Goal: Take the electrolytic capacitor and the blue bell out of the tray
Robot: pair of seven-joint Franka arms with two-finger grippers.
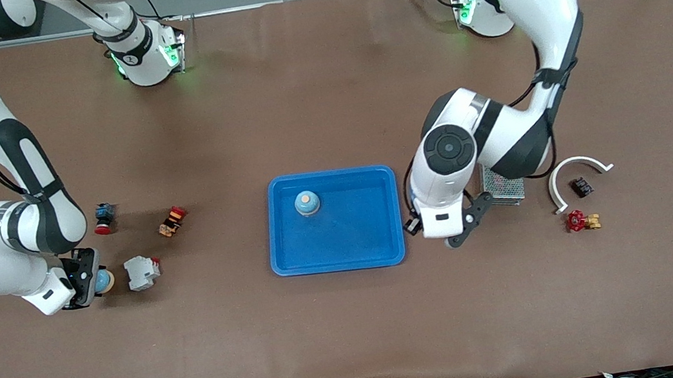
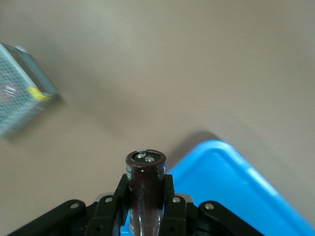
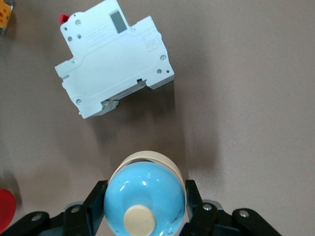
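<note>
My left gripper (image 1: 413, 226) is shut on a dark brown capacitor (image 2: 145, 173) and holds it above the table, just off the blue tray's (image 1: 384, 254) edge toward the left arm's end; the tray corner shows in the left wrist view (image 2: 231, 182). A blue bell (image 1: 307, 202) with a cream button stands in the tray. My right gripper (image 1: 86, 286) is shut on a second blue bell (image 3: 144, 196), low at the table near the right arm's end, beside a white circuit breaker (image 3: 113, 59). That bell also shows in the front view (image 1: 105, 280).
Near the right gripper lie the breaker (image 1: 142, 272), a red-capped button (image 1: 104, 218) and an orange switch (image 1: 173, 221). Toward the left arm's end lie a mesh-covered power supply (image 1: 503, 188), a white curved piece (image 1: 562, 205), a small black part (image 1: 582, 186) and a red valve (image 1: 581, 221).
</note>
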